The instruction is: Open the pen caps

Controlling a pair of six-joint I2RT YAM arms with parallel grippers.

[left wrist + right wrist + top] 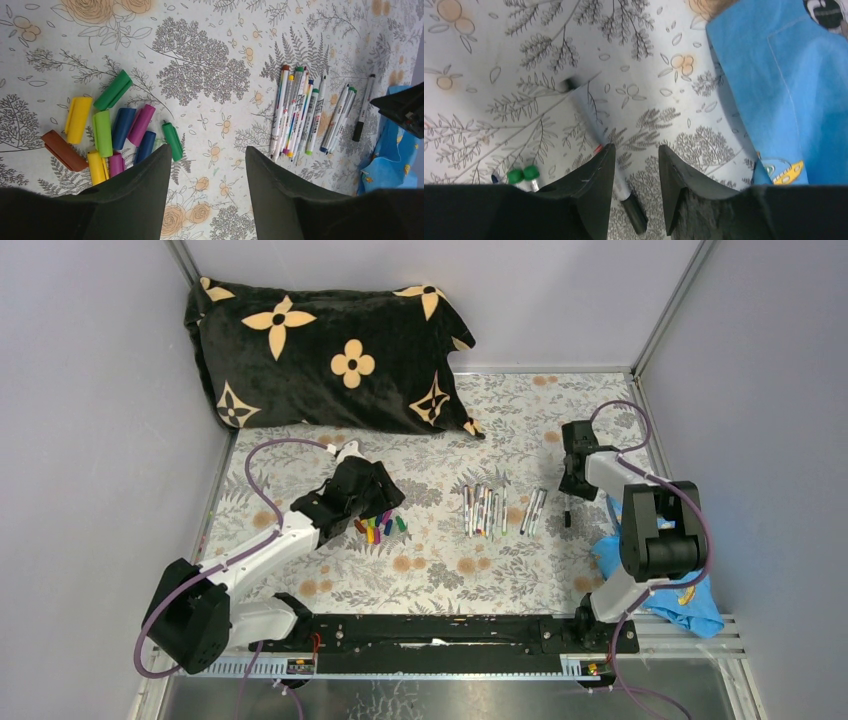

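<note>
1. Left pincer hangs released over the flowered tabletop, jaws wide apart and nothing between them.
2. The pen caps lie loose in a heap at its 6 o'clock, already off. The left wrist view sorts the colours into yellow, green, blue, magenta and brown, where the top view runs them together.
3. At 3 o'clock from the heap, the pens lie in a tight row, with a smaller bunch just beside them, farther right.
4. In the left wrist view, coloured print runs along the barrels, too small to read.
5. Right pincer has its jaws parted and grasps nothing. A black-capped pen lies on the tabletop under the gap, cap end at 6 o'clock. I cannot tell whether a finger touches it.
6. The top view gives that pen only as a dark fleck at the right pincer's 6 o'clock.
7. The blue cloth, at 3 o'clock of that pen, carries a small yellow car picture. The printed patch at its top corner cannot be read.
8. Only the top view shows the black pillow, with tan flower and star motifs, at the tabletop's 11 o'clock.
</note>
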